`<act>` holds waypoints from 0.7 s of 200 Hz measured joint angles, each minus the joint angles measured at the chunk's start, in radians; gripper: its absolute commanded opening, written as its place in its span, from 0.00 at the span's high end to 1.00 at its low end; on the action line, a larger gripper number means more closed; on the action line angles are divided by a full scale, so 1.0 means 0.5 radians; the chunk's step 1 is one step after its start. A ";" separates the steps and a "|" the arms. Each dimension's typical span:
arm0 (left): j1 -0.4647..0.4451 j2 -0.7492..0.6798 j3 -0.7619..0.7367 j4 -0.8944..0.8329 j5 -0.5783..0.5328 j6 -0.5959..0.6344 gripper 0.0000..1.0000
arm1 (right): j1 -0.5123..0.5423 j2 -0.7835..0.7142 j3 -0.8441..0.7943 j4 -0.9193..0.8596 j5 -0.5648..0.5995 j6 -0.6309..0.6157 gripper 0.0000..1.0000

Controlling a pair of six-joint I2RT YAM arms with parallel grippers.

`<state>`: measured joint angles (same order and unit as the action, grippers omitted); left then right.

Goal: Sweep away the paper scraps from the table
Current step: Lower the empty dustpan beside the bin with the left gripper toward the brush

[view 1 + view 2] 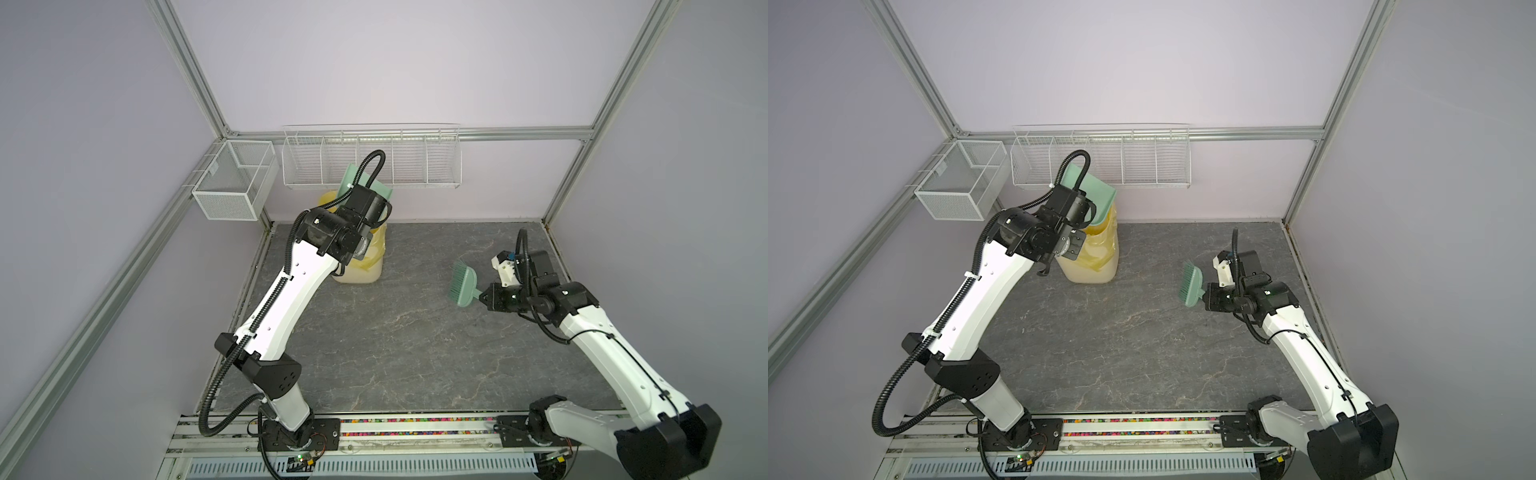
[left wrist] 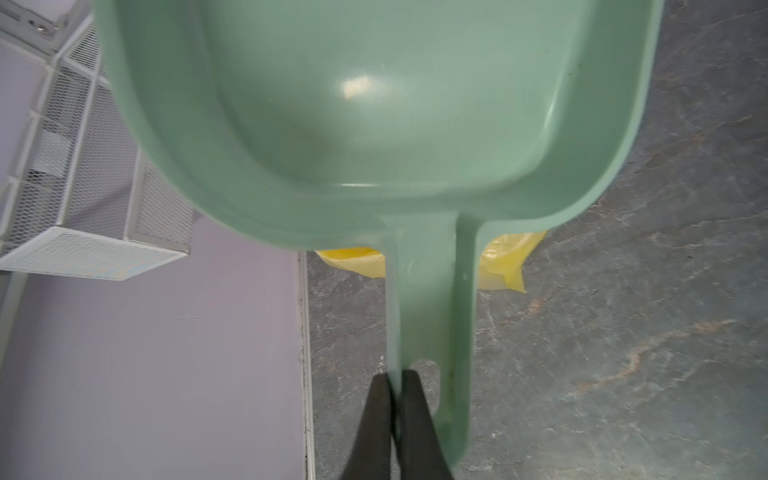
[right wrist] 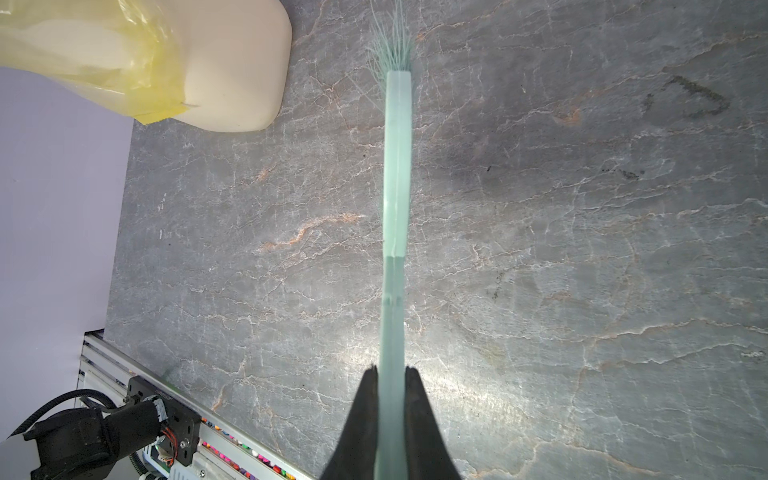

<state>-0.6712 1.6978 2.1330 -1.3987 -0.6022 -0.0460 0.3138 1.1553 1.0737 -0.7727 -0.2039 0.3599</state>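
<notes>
Grey veined table (image 1: pixel 395 332) spreads from under a yellow-lined bin (image 1: pixel 365 272). Above the bin the left gripper (image 2: pixel 395 374) clamps the handle of a green dustpan (image 2: pixel 374 124); right of it the right gripper (image 3: pixel 391 370) pinches a green brush (image 3: pixel 398 166).

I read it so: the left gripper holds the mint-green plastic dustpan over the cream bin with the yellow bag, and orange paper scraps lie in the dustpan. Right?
One part is wrong: the mint-green plastic dustpan is empty, as the left wrist view shows. The left gripper does hold it over the cream bin with the yellow bag.
</notes>
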 measured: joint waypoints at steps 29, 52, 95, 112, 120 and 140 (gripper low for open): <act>-0.015 -0.007 -0.057 0.005 0.203 -0.053 1.00 | -0.013 0.007 0.011 -0.021 0.011 -0.009 0.93; -0.016 -0.007 -0.079 0.024 0.374 -0.089 1.00 | -0.062 0.007 0.045 -0.048 0.041 -0.026 0.93; -0.018 -0.007 -0.254 0.188 0.674 -0.138 1.00 | -0.182 0.000 0.111 -0.095 0.089 -0.039 0.93; -0.020 -0.002 -0.327 0.243 0.769 -0.149 1.00 | -0.232 -0.024 0.111 -0.116 0.109 -0.031 0.93; -0.020 0.008 -0.343 0.263 0.810 -0.154 1.00 | -0.262 -0.043 0.111 -0.123 0.118 -0.026 0.93; -0.021 0.052 -0.349 0.318 0.903 -0.156 1.00 | -0.317 -0.114 0.111 -0.121 0.140 0.011 0.93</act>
<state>-0.6819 1.7237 1.9587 -1.2396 -0.1509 -0.1238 0.1555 1.0981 1.1290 -0.8333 -0.1341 0.3653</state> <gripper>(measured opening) 0.048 0.115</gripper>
